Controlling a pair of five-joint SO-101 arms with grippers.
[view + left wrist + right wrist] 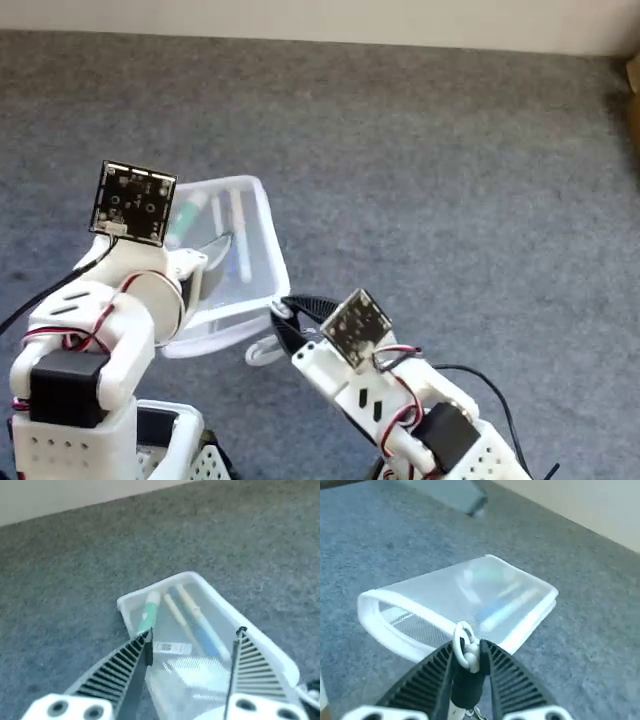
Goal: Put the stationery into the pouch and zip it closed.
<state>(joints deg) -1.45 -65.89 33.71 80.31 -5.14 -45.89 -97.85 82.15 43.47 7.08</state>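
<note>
A translucent mesh pouch (235, 235) with a white rim lies on the grey carpet between the two arms. Inside it lie a green-and-white pen (148, 611), a blue pen (205, 632) and a pale yellow pen (186, 600). My left gripper (193, 632) is open and hangs just over the pouch, one finger toward each long side. At the pouch's near end, my right gripper (468, 655) is shut on the white zipper pull ring (465, 645). The same right gripper (288, 318) sits at the pouch's near corner in the high view. The white-edged end (380, 625) looks open.
Grey carpet (450, 180) stretches free to the right and behind the pouch. A pale wall (320, 20) bounds the far edge. The arm bases (90, 420) crowd the near edge. A brown object (633, 90) shows at the far right edge.
</note>
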